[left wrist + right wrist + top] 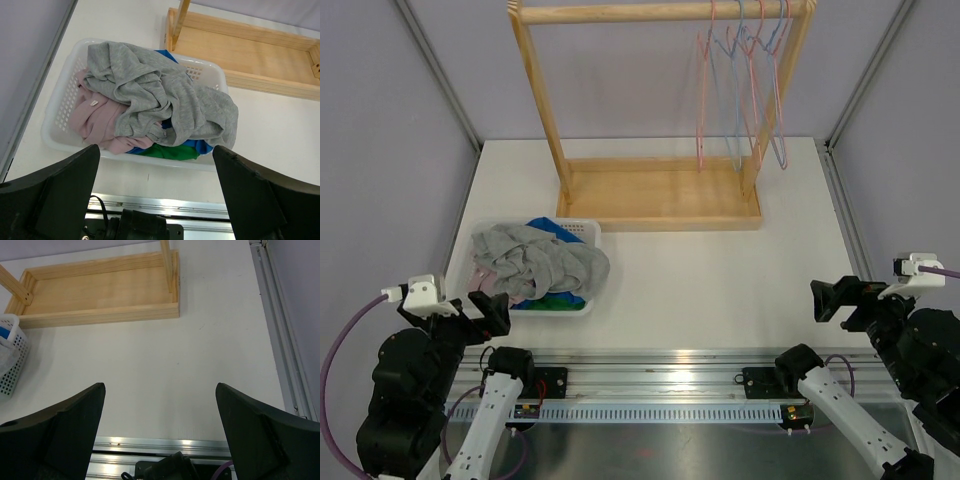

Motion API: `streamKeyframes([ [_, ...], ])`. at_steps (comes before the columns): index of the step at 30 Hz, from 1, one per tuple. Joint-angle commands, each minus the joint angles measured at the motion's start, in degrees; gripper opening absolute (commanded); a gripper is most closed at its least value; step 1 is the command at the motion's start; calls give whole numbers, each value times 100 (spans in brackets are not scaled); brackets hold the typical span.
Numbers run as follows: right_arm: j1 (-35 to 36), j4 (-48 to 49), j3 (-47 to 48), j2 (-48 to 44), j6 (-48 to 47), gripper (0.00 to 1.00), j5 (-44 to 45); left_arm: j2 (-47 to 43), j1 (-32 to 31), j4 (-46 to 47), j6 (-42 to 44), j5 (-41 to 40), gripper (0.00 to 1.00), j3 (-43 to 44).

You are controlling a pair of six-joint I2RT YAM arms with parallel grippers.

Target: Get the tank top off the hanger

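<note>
Several bare wire hangers (745,90), pink and blue, hang at the right end of the wooden rack's rail (660,12); no garment hangs on them. A crumpled grey garment (545,258) lies on top of the clothes in the white basket (582,228), also in the left wrist view (160,95); I cannot tell whether it is the tank top. My left gripper (485,312) is open and empty, high by the basket's near left corner (155,148). My right gripper (830,298) is open and empty over bare table at the near right (160,385).
The basket (60,107) also holds pink (97,122), blue and green (170,151) clothes. The rack's wooden base tray (660,195) stands behind it, also in the right wrist view (100,290). A metal rail (650,365) runs along the table's near edge.
</note>
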Motion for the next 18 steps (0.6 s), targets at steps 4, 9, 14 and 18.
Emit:
streamKeyframes([
  [4, 27, 383, -134, 24, -100, 99, -165, -29, -16, 335, 88, 303, 99, -93],
  [9, 27, 409, -169, 85, -91, 100, -243, 15, -16, 406, 88, 276, 99, -145],
  [14, 19, 462, -239, 85, -56, 99, -253, 41, -16, 414, 97, 267, 99, -154],
  [18, 27, 489, -266, 77, -65, 100, -253, 59, -16, 423, 106, 250, 99, -145],
])
